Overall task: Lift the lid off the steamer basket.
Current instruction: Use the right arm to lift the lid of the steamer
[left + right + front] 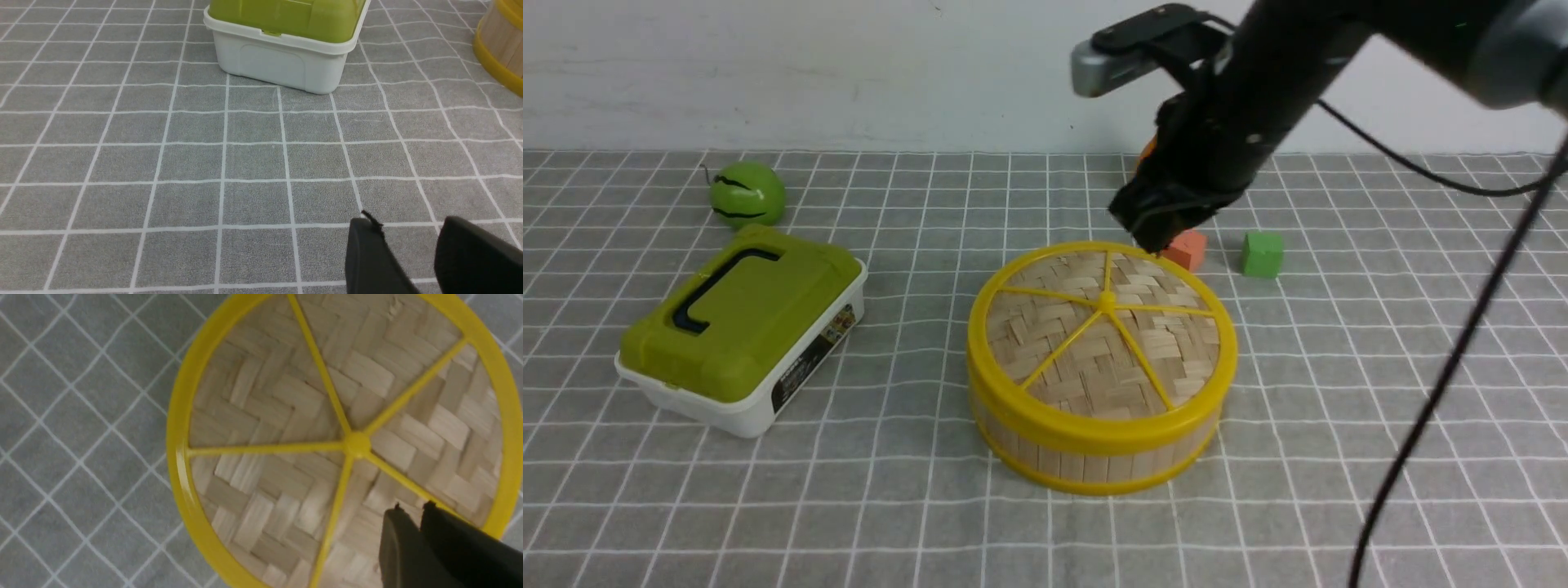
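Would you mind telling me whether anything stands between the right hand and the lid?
Nothing visible does. The right hand hangs close over the far edge of the lid, with nothing between them. The orange block lies on the cloth behind the steamer basket, off that path.

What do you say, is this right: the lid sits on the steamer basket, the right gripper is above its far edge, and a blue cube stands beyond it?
Not quite. The front view shows that the cube is green, not blue. The rest holds: the lid sits on the steamer basket, with the right gripper above its far edge.
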Tool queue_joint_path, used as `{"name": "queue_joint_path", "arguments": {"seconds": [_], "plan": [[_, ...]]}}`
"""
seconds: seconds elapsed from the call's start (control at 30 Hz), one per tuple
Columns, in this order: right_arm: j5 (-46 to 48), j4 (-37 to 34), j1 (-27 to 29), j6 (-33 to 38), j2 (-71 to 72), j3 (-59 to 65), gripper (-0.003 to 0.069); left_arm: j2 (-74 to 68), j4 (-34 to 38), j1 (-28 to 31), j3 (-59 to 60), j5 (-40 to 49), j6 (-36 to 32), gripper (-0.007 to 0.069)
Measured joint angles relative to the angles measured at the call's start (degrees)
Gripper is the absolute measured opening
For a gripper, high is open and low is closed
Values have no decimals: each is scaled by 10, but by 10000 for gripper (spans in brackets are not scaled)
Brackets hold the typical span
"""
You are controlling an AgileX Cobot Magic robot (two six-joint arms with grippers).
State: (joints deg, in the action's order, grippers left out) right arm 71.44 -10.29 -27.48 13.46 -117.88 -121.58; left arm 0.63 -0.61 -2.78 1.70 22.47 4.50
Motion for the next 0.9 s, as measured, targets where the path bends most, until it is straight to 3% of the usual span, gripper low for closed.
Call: {"name": "queue_joint_path", "arguments": {"seconds": [0.07,0.1,0.13,0.3,0.47,0.7,0.9], "plan": [[0,5,-6,-12,-17,-14,104,0,0,0,0,0,0,239],[0,16,-13,-36,-40,-38,176,0,0,0,0,0,0,239],[0,17,-13,-37,-42,-39,185,0,0,0,0,0,0,239],[0,35,-17,-65,-77,-49,431,0,0,0,0,0,0,239],[0,44,-17,-70,-95,-50,526,0,0,0,0,0,0,239],[0,43,-17,-83,-114,-50,457,0,0,0,0,0,0,239],[-2,38,-17,-100,-115,-51,276,0,0,0,0,0,0,239]]}}
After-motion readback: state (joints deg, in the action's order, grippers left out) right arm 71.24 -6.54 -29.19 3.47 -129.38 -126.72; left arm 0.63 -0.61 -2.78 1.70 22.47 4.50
